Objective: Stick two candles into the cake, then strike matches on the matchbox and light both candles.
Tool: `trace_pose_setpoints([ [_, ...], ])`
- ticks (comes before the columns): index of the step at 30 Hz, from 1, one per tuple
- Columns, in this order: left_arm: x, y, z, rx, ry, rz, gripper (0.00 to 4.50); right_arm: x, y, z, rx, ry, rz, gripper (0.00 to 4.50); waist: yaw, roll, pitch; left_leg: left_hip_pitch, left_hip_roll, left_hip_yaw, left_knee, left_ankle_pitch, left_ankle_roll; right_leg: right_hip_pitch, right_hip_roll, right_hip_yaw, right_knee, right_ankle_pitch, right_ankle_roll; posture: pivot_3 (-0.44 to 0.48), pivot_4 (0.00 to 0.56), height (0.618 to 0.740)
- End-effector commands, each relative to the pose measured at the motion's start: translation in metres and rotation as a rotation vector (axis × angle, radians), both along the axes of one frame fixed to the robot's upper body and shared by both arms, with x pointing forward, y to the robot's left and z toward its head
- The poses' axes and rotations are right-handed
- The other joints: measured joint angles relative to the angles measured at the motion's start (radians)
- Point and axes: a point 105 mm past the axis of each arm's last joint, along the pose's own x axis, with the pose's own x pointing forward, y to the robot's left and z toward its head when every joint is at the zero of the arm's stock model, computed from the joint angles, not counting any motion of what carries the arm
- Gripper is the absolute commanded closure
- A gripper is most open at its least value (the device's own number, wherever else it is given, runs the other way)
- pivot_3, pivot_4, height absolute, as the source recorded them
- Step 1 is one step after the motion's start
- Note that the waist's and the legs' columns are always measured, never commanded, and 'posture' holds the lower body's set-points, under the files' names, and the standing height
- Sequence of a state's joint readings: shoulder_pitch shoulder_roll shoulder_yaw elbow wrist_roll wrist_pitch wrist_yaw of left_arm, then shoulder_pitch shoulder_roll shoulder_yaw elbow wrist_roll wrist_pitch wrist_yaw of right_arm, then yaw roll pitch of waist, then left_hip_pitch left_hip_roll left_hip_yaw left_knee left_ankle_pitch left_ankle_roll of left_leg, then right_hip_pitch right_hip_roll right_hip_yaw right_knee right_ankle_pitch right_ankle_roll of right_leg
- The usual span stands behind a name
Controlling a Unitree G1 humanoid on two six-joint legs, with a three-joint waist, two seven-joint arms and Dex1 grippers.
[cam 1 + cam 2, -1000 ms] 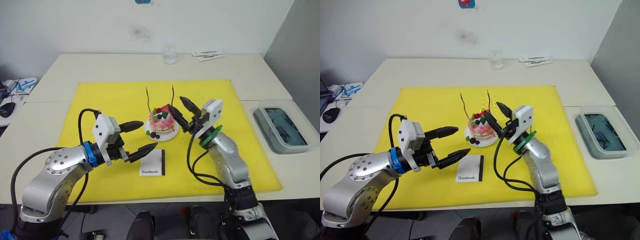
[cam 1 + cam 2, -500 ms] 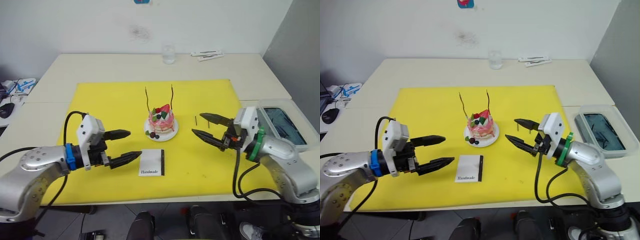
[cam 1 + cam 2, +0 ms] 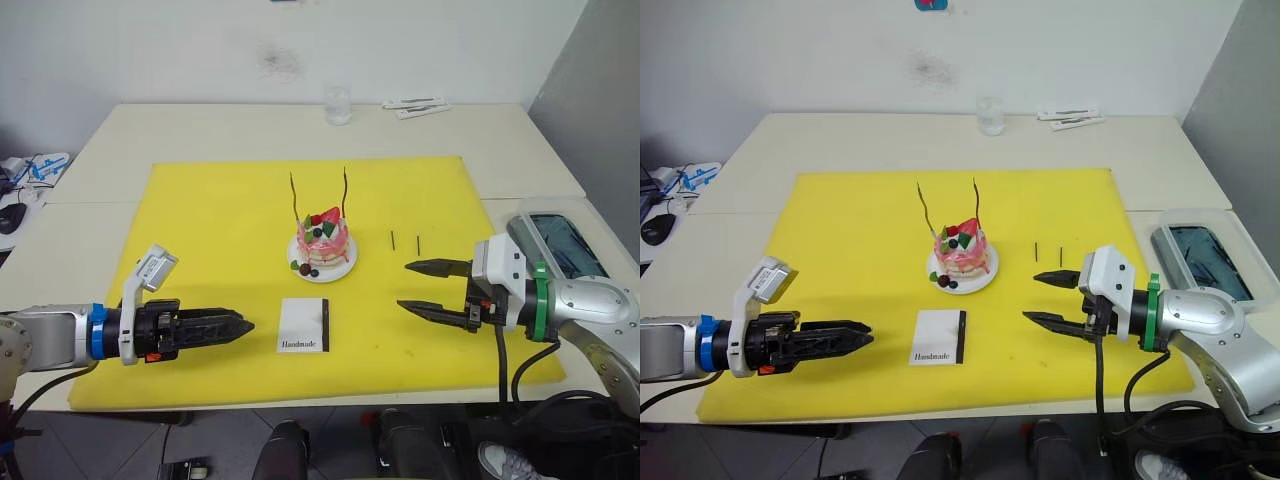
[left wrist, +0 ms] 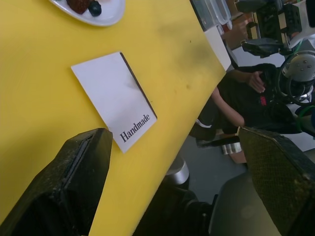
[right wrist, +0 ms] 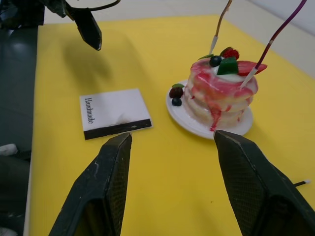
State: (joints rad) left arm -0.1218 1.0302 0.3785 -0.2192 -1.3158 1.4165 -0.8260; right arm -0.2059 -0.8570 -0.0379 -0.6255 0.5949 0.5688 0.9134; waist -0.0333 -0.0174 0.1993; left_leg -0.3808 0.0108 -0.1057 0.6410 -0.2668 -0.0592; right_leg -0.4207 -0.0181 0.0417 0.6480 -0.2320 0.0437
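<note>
The pink-and-white cake (image 3: 323, 243) sits on its white plate (image 3: 345, 270) mid-mat. Two wavy dark candles (image 3: 294, 200) (image 3: 345, 193) stand upright in its top. Right of the cake, two short matches (image 3: 392, 240) (image 3: 417, 243) lie on the mat. In front of the cake lies the white matchbox (image 3: 304, 324), its black strip on the right edge. My left gripper (image 3: 238, 326) hovers low, left of the matchbox, open and empty. To the matchbox's right, my right gripper (image 3: 404, 285) is open and empty, just in front of the matches.
A yellow mat (image 3: 200, 210) covers the table's middle. A glass (image 3: 338, 105) and white packets (image 3: 415, 108) stand at the back edge. A clear tray (image 3: 560, 245) sits at the right. A mouse and cables (image 3: 25, 190) lie at the far left.
Both arms have drawn back from the cake. The right gripper moved right and toward the front edge; the left gripper moved left, dropped lower and turned on edge.
</note>
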Motion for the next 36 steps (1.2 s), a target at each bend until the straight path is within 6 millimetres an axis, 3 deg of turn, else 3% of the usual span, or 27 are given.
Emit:
trace_pose_setpoints([
  [1, -0.001, -0.003, -0.001, -0.023, 0.048, -0.002, 0.0, -0.008, -0.001, 0.009, -0.035, -0.029, 0.045, 2.66, 0.001, 0.0, 0.0, 0.0, 0.0, 0.0, 0.0, 0.0, 0.0, 0.0, 0.0, 0.0, 0.0, 0.0, 0.0, 0.0, 0.15, 0.74],
  [6, 0.004, -0.004, -0.021, 0.07, 0.154, 0.018, 0.0, -0.004, 0.005, -0.001, -0.099, -0.025, 0.068, 4.44, 0.001, 0.0, 0.0, 0.0, 0.0, 0.0, 0.0, 0.0, 0.0, 0.0, 0.0, 0.0, 0.0, 0.0, 0.0, 0.0, 0.15, 0.74],
  [16, 0.029, -0.02, -0.037, 0.015, 0.208, 0.044, 0.0, 0.007, 0.029, -0.014, -0.169, -0.013, 0.133, 4.48, 0.001, -0.001, 0.0, -0.001, -0.001, 0.0, 0.003, 0.0, 0.0, 0.0, 0.0, 0.0, 0.0, 0.002, 0.003, 0.0, 0.15, 0.74],
  [26, 0.033, -0.037, -0.05, -0.009, 0.234, 0.008, 0.0, 0.011, 0.042, -0.035, -0.234, 0.019, 0.171, 4.48, 0.005, -0.001, -0.001, 0.0, -0.003, -0.001, 0.005, 0.001, -0.001, 0.002, -0.002, 0.0, 0.001, 0.003, 0.004, 0.0, 0.15, 0.74],
  [36, 0.035, -0.038, -0.037, -0.055, 0.215, -0.012, 0.0, 0.018, 0.056, -0.052, -0.266, 0.034, 0.179, 4.48, 0.007, -0.001, -0.001, -0.001, -0.004, -0.001, 0.005, 0.002, -0.002, 0.002, -0.003, 0.001, 0.001, 0.004, 0.005, 0.0, 0.15, 0.74],
])
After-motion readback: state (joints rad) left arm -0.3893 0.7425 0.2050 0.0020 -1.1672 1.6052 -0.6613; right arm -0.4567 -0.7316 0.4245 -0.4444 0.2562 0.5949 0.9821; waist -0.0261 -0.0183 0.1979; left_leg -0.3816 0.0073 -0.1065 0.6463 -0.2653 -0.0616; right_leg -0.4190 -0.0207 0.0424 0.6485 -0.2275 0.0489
